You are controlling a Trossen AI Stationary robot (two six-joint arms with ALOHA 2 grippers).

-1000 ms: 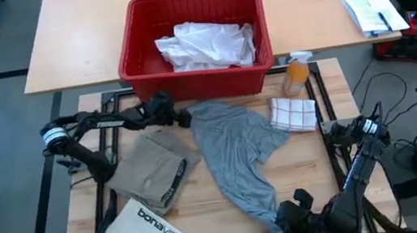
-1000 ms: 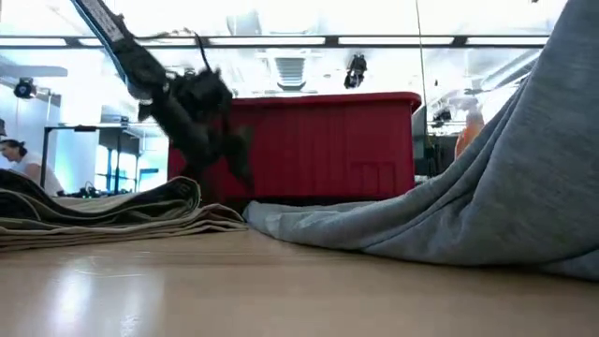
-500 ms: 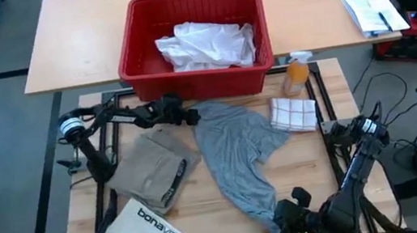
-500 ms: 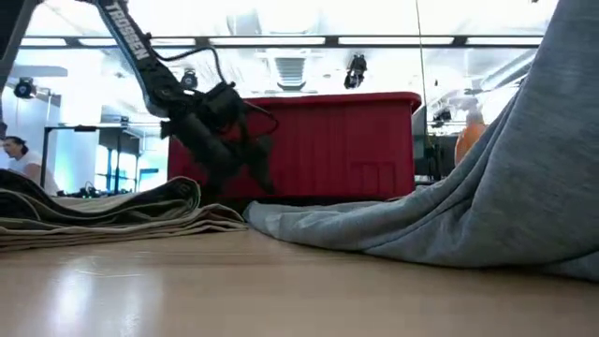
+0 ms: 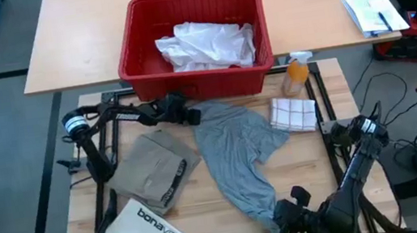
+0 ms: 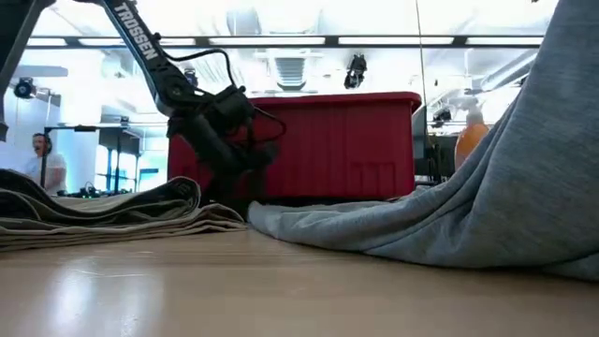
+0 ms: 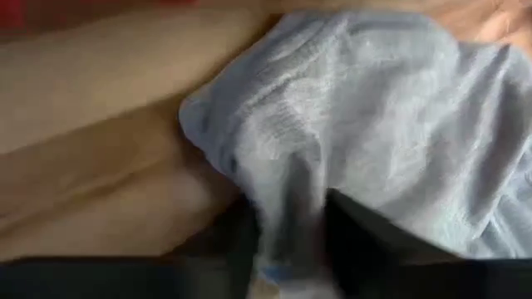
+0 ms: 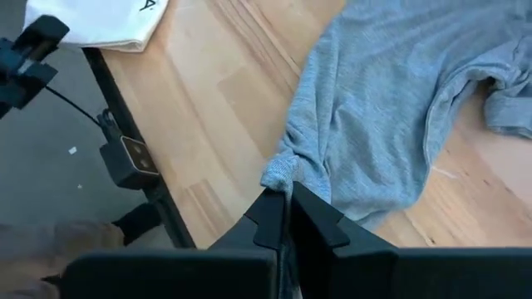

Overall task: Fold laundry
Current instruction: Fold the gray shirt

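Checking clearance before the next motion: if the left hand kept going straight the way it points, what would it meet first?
The grey T-shirt. The left hand is already at its upper edge near the red basket, cloth between its fingers.

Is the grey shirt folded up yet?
No. The grey T-shirt lies spread and crumpled on the table, while the tan piece beside it looks folded flat.

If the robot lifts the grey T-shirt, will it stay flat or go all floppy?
Probably floppy: the grey T-shirt already lies in soft wrinkles and bunches where the right gripper pinches it. It likely drapes and sags between that and the left gripper.
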